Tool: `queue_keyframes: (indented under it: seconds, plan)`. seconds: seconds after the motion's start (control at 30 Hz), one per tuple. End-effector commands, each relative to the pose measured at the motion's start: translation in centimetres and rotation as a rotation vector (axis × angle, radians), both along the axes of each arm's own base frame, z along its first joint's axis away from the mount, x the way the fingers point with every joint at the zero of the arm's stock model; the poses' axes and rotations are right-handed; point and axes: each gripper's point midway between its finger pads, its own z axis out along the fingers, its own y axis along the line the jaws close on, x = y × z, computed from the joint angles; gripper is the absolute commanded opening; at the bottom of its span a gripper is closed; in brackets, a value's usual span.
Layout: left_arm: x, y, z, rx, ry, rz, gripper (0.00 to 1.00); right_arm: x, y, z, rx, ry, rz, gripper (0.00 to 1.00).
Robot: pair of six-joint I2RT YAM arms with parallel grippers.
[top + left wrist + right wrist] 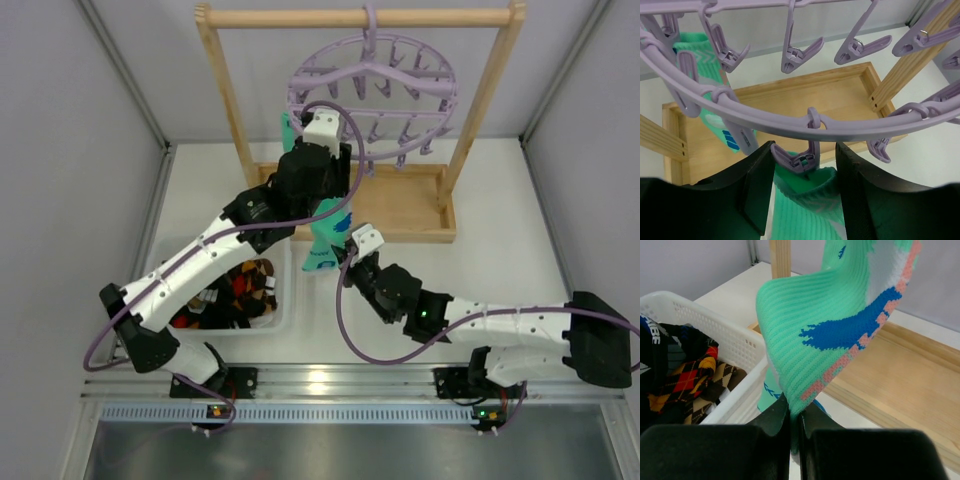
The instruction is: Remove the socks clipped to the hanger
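Note:
The lavender hanger hangs by its hook from a wooden rail. One teal-mint sock hangs from a clip on the outer ring. My left gripper is open, with one finger on each side of that clip, and the sock's cuff sits between them. My right gripper is shut on the lower end of the same sock, which has blue and pink marks. A second teal-mint sock is clipped further left. In the top view the left gripper is under the hanger's left rim.
A white basket at the left holds argyle and dark socks; it also shows in the right wrist view. The wooden frame's rail, posts and base tray stand behind. Several empty clips dangle.

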Motion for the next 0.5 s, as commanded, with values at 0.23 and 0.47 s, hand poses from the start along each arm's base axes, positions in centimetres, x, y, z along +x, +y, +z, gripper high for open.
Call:
queue_keyframes:
  seconds: [0.23,0.47]
  plan:
    - [2.0,0.3,2.7,-0.022,-0.087,0.099,0.51,-1.5,0.8,2.8,0.086,-0.016,0.053,0.00]
    - [2.3,0.3,3.2,-0.038,-0.108,0.089,0.31,-1.8,0.7,2.7,0.115,0.000,0.060,0.00]
